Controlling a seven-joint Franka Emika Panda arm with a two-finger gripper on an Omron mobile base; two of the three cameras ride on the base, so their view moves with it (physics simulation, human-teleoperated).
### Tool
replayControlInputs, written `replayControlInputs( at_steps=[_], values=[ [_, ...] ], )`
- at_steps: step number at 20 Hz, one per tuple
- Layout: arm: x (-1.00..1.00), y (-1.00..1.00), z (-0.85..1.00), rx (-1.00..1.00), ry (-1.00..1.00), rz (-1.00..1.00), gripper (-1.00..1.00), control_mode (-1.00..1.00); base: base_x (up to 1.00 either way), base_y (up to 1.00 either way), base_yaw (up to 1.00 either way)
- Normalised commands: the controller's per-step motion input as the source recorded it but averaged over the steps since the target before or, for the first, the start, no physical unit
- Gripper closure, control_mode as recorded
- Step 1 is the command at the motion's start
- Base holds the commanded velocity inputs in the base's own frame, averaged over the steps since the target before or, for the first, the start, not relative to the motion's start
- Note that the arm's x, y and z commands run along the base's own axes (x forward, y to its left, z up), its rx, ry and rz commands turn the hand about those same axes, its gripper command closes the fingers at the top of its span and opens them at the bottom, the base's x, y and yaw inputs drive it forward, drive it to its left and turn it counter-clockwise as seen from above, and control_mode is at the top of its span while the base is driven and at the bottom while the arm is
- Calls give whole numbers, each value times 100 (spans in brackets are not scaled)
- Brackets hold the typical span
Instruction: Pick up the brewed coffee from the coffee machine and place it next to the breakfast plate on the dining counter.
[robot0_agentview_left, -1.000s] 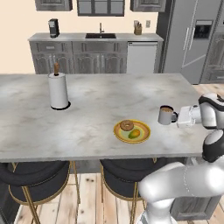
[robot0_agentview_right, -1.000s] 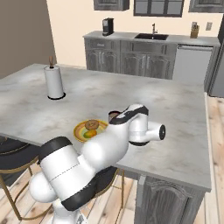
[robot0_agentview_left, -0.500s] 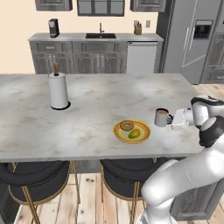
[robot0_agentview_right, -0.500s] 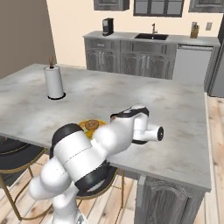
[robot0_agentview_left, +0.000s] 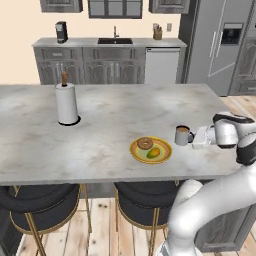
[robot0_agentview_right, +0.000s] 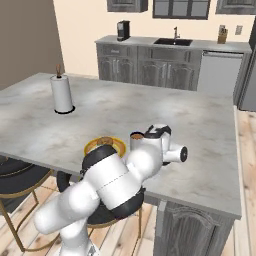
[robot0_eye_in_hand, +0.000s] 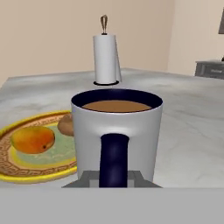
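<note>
Gripper (robot0_agentview_left: 196, 137) grasping the brewed coffee (robot0_agentview_left: 182, 135) just ahead of it, beside the breakfast plate (robot0_agentview_left: 151, 150); only lowering it and letting go look left.

Mug (robot0_agentview_left: 182, 135) held over dining counter (robot0_agentview_left: 105, 125), just right of breakfast plate (robot0_agentview_left: 151, 150), paper-towel roll (robot0_agentview_left: 66, 103) far left

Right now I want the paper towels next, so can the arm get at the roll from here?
Probably not without a stretch: the gripper is busy at the mug, and the paper-towel roll stands far across the counter, with nothing between.
</note>
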Motion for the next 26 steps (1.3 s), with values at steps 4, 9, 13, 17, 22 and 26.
replayControlInputs(
  at_steps=[4,9,13,17,22,26],
  values=[
    [27,-13,-34,0,0,0,100,-100,0,0,0],
    [13,-1,-30,0,0,0,100,-100,0,0,0],
    [3,0,-16,-1,0,0,100,-100,0,0,0],
    [11,2,-12,-3,0,0,100,-100,0,0,0],
    [7,14,-17,-7,0,0,-100,-100,0,0,0],
    [-2,4,-3,-3,0,0,-100,-100,0,0,0]
  ],
)
